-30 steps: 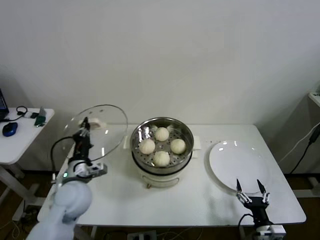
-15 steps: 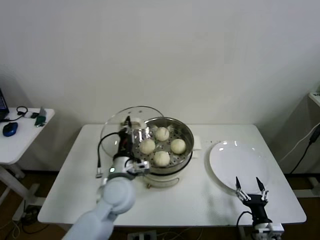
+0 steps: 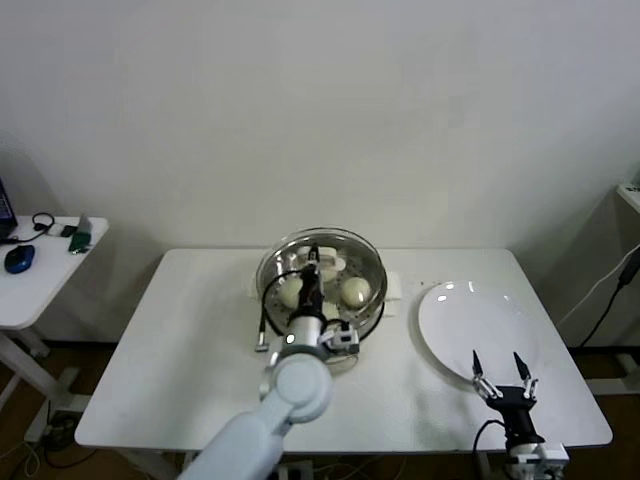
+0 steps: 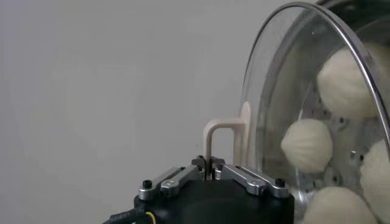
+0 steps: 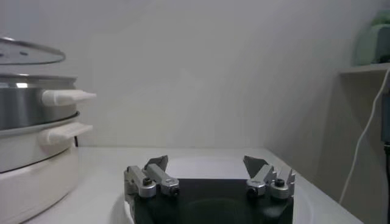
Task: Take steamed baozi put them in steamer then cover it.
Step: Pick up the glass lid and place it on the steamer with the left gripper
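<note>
While the left gripper [image 4: 211,172] pinched the cover [image 3: 320,262] by its handle, it had carried it from the table's left side to just above the steamer [image 3: 372,300]. All the steamed baozi [image 3: 355,291] sat inside, so only lowering seemed left. Far right, beside the plate [image 3: 478,325], the right gripper [image 3: 498,375] waited open and empty

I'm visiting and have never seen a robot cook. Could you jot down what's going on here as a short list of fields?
steamer: mid-table, on a white base
baozi: inside the steamer, under the glass
cover: held by its handle above the steamer; a gap shows in the right wrist view
left end effector: shut on the cover's handle
right end effector: open, idle at the white plate's near edge
white plate: right of steamer
</note>
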Controlling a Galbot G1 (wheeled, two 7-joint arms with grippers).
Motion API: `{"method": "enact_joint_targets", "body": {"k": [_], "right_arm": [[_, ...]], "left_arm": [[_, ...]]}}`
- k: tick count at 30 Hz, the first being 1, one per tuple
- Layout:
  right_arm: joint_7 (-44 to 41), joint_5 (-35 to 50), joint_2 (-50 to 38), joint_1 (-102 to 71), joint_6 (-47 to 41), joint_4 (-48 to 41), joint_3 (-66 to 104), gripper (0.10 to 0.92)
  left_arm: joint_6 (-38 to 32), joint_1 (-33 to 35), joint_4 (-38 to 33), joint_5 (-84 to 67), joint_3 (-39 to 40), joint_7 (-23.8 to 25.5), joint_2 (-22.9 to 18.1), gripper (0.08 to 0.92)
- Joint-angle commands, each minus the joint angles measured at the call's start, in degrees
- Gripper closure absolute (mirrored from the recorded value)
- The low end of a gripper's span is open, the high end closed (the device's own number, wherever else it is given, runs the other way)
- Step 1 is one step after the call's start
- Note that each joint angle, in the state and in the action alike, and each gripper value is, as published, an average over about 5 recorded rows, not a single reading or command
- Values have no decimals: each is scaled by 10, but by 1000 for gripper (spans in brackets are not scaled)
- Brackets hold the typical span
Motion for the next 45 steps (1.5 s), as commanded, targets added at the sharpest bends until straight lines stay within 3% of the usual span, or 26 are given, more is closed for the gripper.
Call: {"method": "enact_joint_targets", "body": {"k": [1, 45], "right_arm": [[0, 1, 2, -3, 5, -4, 0, 202], [-1, 0, 1, -4, 15, -16, 3, 202]], "left_arm": [[27, -22, 61, 24, 16, -16, -29, 867], [23, 4, 65, 30, -2, -23, -27, 867]]}}
